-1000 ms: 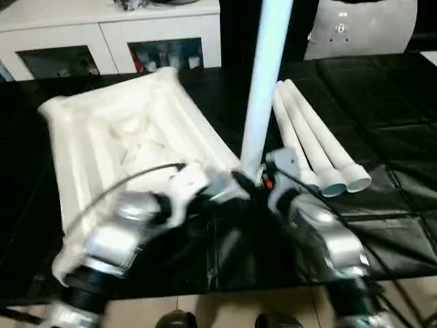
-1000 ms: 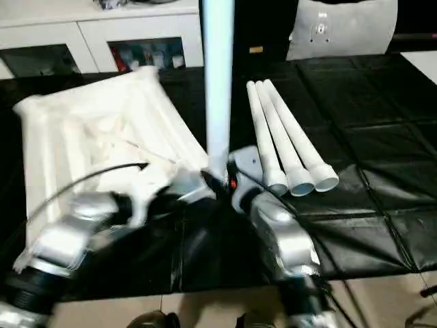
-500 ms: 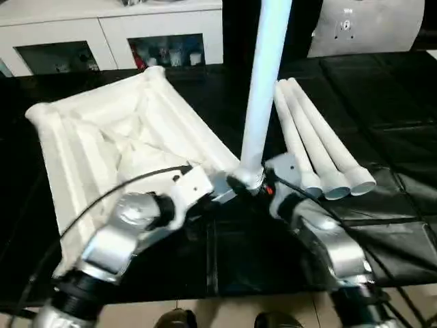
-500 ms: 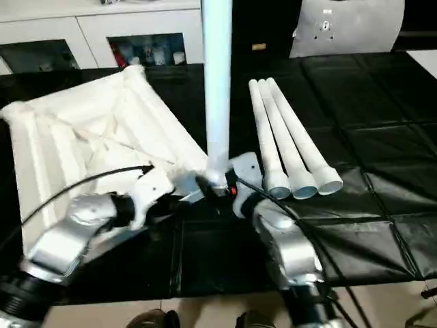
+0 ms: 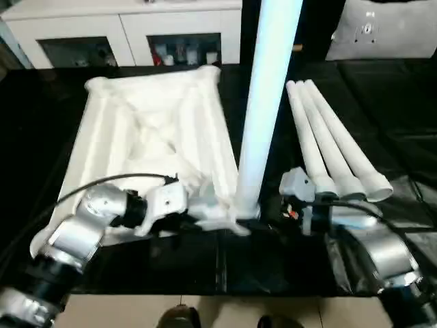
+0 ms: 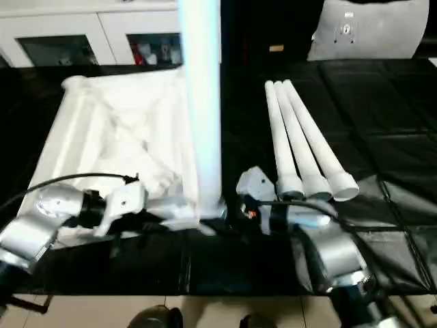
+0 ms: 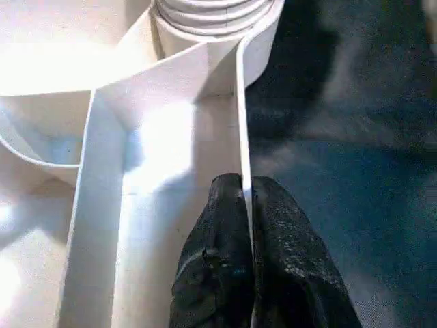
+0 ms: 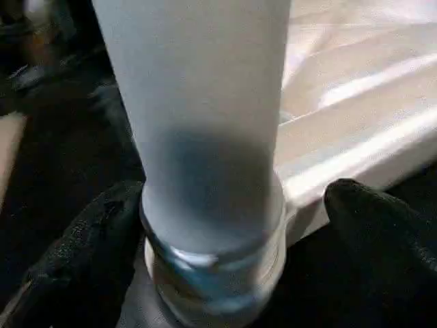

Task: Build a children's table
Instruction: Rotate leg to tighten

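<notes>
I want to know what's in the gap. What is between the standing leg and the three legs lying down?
In the left eye view, my open right gripper and bare black mat lie between the standing leg and the three loose legs.

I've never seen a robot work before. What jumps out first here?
A white table leg stands upright in a corner socket of the upturned white tabletop on black matting. The left gripper pinches the tabletop's edge wall, the right gripper is open around the leg's base. Three spare legs lie alongside.

Upright leg (image 5: 263,116) blocks the middle; bare black mat (image 5: 403,109) lies open beyond three loose legs (image 5: 334,147).
</notes>
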`<state>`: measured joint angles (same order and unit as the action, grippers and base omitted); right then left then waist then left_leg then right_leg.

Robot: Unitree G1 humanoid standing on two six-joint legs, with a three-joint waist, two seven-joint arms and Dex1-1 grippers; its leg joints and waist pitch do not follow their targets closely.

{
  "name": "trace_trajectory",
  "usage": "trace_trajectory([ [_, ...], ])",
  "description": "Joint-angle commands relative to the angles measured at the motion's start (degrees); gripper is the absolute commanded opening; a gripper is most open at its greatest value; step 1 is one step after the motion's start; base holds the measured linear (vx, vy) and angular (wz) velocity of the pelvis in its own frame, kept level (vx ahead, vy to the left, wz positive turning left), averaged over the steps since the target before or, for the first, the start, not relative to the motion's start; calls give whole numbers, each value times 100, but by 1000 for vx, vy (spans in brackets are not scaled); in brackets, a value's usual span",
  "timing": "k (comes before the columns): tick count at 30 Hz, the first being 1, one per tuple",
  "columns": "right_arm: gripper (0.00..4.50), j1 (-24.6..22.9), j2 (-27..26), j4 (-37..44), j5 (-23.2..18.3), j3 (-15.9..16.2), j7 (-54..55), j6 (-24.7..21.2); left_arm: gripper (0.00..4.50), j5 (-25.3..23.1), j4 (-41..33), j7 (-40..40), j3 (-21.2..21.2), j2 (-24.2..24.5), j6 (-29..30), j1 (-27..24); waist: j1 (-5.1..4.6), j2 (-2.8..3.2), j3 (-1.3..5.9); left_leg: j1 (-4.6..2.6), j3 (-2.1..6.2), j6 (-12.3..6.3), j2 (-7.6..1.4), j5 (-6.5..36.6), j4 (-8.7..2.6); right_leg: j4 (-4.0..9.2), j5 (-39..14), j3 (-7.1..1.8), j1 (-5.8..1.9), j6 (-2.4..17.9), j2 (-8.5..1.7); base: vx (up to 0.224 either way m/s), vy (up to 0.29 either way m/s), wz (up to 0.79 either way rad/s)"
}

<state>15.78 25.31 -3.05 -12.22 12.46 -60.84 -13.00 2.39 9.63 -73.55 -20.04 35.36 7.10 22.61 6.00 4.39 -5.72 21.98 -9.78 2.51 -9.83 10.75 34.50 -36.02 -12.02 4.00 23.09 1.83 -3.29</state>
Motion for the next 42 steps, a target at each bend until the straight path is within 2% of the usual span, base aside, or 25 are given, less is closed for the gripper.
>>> trace_trajectory([
  [1, 446, 84, 64, -8, -130, 112, -283, -48, 0, -58, -21, -446, -275, 68, -301, 62, 4, 21, 462, -71, 135, -456, -348, 822, -361, 437, -606, -349, -327, 1343, -536, 0, 0, 0],
  [2, 446, 108, 116, -8, -132, 180, -404, -93, 0, -91, 32, -505, -302, 105, -385, 83, 21, 46, 470, -69, 141, -446, -361, 784, -355, 421, -561, -352, -323, 1354, -539, 0, 0, 0],
  [3, 446, 131, 170, 0, -127, 259, -555, -162, 0, -130, 130, -591, -316, 128, -474, 124, 23, 36, 473, -74, 141, -448, -361, 762, -358, 425, -541, -344, -319, 1354, -524, 0, 0, 0],
  [4, 417, 136, 175, 10, -128, 282, -591, -189, 0, -153, 164, -621, -322, 142, -515, 139, 36, 30, 479, -77, 136, -458, -355, 756, -352, 420, -505, -344, -318, 1358, -514, 0, 0, 0],
  [7, 408, 138, 141, 46, -174, 293, -618, -257, 0, -176, 239, -691, -344, 163, -607, 169, 44, 65, 474, -70, 148, -424, -362, 807, -358, 414, -483, -342, -322, 1384, -531, 0, 0, 0],
  [8, 395, 141, 127, 55, -194, 300, -625, -281, 0, -173, 267, -705, -348, 156, -631, 173, 40, 71, 476, -72, 148, -414, -360, 807, -359, 415, -480, -339, -321, 1380, -523, 0, 0, 0],
  [9, 381, 141, 127, 55, -194, 300, -625, -281, 0, -173, 267, -705, -348, 156, -631, 173, 33, 51, 481, -70, 147, -402, -357, 800, -356, 413, -457, -343, -328, 1382, -527, 0, 0, 0],
  [11, 362, 155, 143, 42, -250, 334, -681, -311, 0, -154, 363, -748, -400, 130, -749, 187, 28, 77, 489, -64, 145, -398, -351, 801, -348, 415, -451, -335, -332, 1380, -525, 0, 0, 0],
  [16, 323, 175, 134, 19, -282, 346, -731, -340, 0, -147, 479, -813, -438, 113, -866, 240, 27, 96, 483, -65, 149, -381, -352, 827, -351, 419, -495, -334, -328, 1364, -519, 0, 0, 0],
  [20, 287, 115, 128, 78, -329, 363, -751, -411, 0, -156, 606, -847, -409, 87, -926, 285, 19, 90, 468, -70, 148, -367, -355, 883, -360, 429, -558, -334, -321, 1351, -516, 0, 0, 0],
  [24, 276, 22, 99, 158, -377, 374, -711, -479, 0, -150, 647, -797, -370, 65, -874, 287, 19, 85, 462, -67, 147, -375, -354, 849, -363, 432, -573, -335, -316, 1336, -514, 0, 0, 0],
  [28, 274, -286, -468, 161, -96, 415, 225, -394, 0, 65, 326, 80, -31, -330, -15, 133, -1, 85, 440, -75, 143, -320, -368, 970, -383, 442, -742, -341, -303, 1338, -531, 0, 0, 0],
  [29, 274, -321, -678, 96, 25, 412, 581, -359, 0, 106, 242, 366, 69, -472, 250, 112, -21, 81, 419, -73, 141, -278, -356, 1090, -397, 478, -1019, -342, -286, 1285, -534, 0, 0, 0],
  [31, 274, -343, -1147, -23, 132, 395, 1235, -412, 0, 231, 17, 866, 250, -791, 738, 42, -108, 86, 360, -105, 155, -118, -307, 1423, -433, 590, -2111, -325, -267, 1035, -554, 0, 0, 0],
  [32, 274, -343, -1147, -23, 132, 395, 1235, -412, 0, 231, 17, 866, 250, -791, 738, 42, -140, 82, 344, -89, 169, -85, -297, 1456, -436, 602, -2270, -327, -289, 963, -562, 0, 0, 0],
  [33, 274, -326, -1352, -75, 151, 377, 1514, -486, 0, 246, -70, 1050, 286, -924, 870, 26, -188, 38, 324, -46, 195, -73, -288, 1501, -484, 625, -2513, -310, -325, 776, -543, 0, 0, 0],
  [34, 274, -287, -1645, -157, 159, 345, 1869, -577, 0, 211, -159, 1355, 341, -1110, 1120, 24, -248, 80, 321, -97, 179, -55, -301, 1607, -490, 635, -2599, -325, -262, 734, -526, 0, 0, 0],
  [35, 274, -258, -1822, -209, 161, 323, 2080, -635, 0, 174, -204, 1544, 368, -1221, 1271, 29, -273, 91, 324, -122, 178, -57, -287, 1671, -469, 667, -2677, -329, -244, 738, -542, 0, 0, 0],
  [36, 274, -184, -2111, -325, 155, 274, 2414, -744, 0, 76, -216, 1878, 412, -1424, 1460, 72, -317, 6, 318, -114, 182, -60, -276, 1644, -479, 673, -2703, -329, -251, 726, -531, 0, 0, 0],
  [37, 274, -111, -2335, -436, 171, 241, 2686, -830, 0, -23, -207, 2199, 465, -1617, 1630, 122, -328, 45, 318, -119, 190, -83, -262, 1600, -478, 683, -2767, -327, -245, 676, -529, 0, 0, 0],
  [38, 274, -34, -2549, -560, 244, 230, 2974, -900, 0, -129, -228, 2521, 514, -1836, 1798, 171, -337, 41, 317, -112, 185, -101, -260, 1562, -477, 688, -2753, -330, -248, 642, -525, 0, 0, 0],
  [39, 274, 14, -2685, -640, 300, 225, 3159, -942, 0, -200, -251, 2729, 548, -1982, 1916, 201, -365, 46, 303, -128, 176, -112, -271, 1548, -476, 695, -2741, -341, -211, 672, -522, 0, 0, 0],
  [40, 274, 49, -2829, -741, 425, 239, 3340, -965, 0, -290, -313, 3002, 576, -2164, 2060, 231, -390, -30, 296, -115, 177, -91, -260, 1543, -490, 704, -2790, -325, -226, 636, -508, 0, 0, 0],
  [41, 274, 49, -2829, -741, 425, 239, 3340, -965, 0, -290, -313, 3002, 576, -2164, 2060, 231, -380, 18, 307, -112, 187, -110, -262, 1514, -483, 697, -2784, -337, -228, 611, -534, 0, 0, 0],
  [42, 330, 71, -2932, -825, 549, 262, 3512, -950, 0, -359, -422, 3193, 554, -2287, 2218, 238, -383, -22, 316, -96, 185, -135, -268, 1454, -490, 697, -2697, -342, -242, 591, -529, 0, 0, 0],
])
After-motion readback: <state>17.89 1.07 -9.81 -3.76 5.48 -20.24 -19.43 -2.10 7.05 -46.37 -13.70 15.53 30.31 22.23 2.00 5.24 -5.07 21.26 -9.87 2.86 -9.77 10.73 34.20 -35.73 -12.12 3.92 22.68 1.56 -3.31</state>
